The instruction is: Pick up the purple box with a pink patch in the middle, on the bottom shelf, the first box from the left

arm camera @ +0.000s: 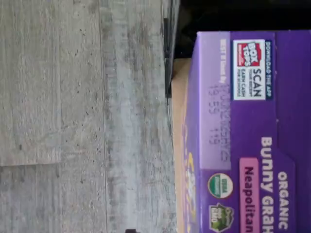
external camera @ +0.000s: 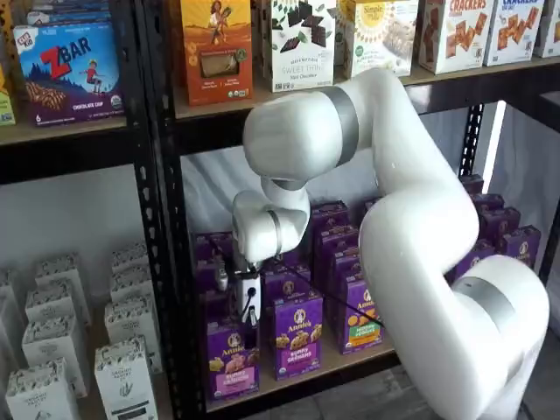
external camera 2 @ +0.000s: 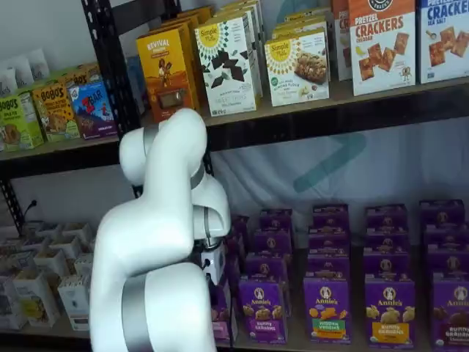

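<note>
Grey wood-look floor under a black metal rack with perforated uprights, and the light tan bottom shelf [external camera: 350,360] is packed with rows of purple cartons facing out, retail-style, so every front can be read from the aisle.

The target, a small upright purple Annie's carton with a pink band across its front [external camera: 232,357], stands at the front left corner of that board, right by the left upright. In a shelf view the white-bodied gripper with black fingers [external camera: 250,317] is already lowered at it, pointing straight down, which looks like a lineup for a grab from above. The wrist view fits that: it shows the purple carton's top with the pink "Neapolitan" patch, near the board's front edge.

The fingers are seen too side-on to show a gap, but by every sign the pincer is spread wide and holding nothing. The neighbouring purple box with an orange-and-green patch [external camera: 360,325] sits further right, well clear.
</note>
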Controlling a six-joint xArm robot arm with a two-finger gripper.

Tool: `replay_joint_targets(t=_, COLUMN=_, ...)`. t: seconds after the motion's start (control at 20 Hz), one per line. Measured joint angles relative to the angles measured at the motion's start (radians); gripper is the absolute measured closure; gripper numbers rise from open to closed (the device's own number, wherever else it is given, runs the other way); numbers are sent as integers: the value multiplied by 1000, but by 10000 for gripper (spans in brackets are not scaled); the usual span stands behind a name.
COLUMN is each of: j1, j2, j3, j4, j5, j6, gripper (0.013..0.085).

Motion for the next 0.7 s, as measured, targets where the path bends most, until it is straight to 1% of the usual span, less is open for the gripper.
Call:
replay_joint_targets(t=0.25, j1=-1, j2=16, j3=-11, j4=-22, j5=-9, j6=19, gripper=130)
replay_joint_targets(t=0.7, j1=3, j2=40, j3=-37, j4=-18, j5=-13, j6=18, gripper=130)
